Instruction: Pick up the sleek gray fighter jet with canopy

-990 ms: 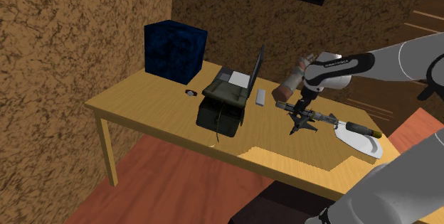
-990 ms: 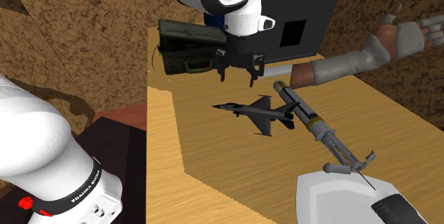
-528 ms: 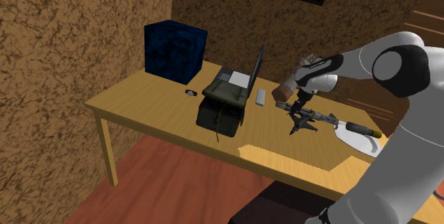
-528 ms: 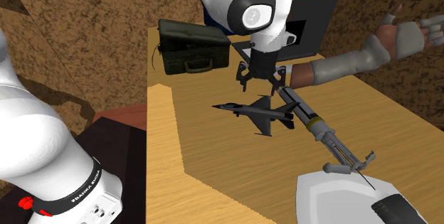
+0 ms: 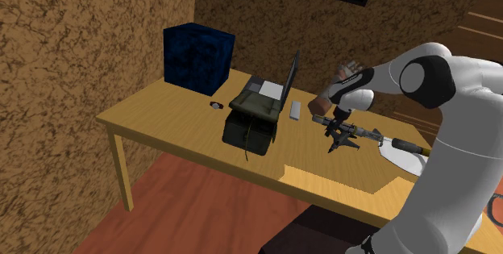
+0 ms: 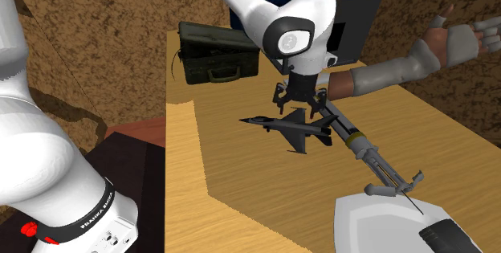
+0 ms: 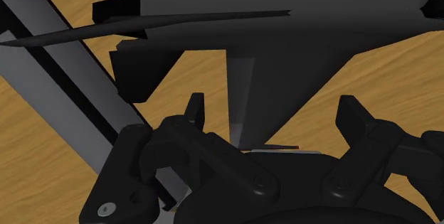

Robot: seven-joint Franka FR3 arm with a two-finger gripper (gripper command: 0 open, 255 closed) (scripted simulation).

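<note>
Fighter jet (image 6: pixel 294 129) lies just beneath the spread pincer (image 6: pixel 301 107).

Shoulder view: far, high, looks down over table (image 5: pixel 165 123). Second exterior view: nearer, beside stand (image 6: pixel 136 159), faces along same table. Wrist view: very close above jet (image 7: pixel 284 38).

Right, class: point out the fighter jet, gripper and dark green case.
fighter jet (image 6: pixel 283 124): second exterior view, fuselage.
gripper (image 6: pixel 299 108): second exterior view, between fingertips.
dark green case (image 6: pixel 218 67): second exterior view, latched side.
</note>
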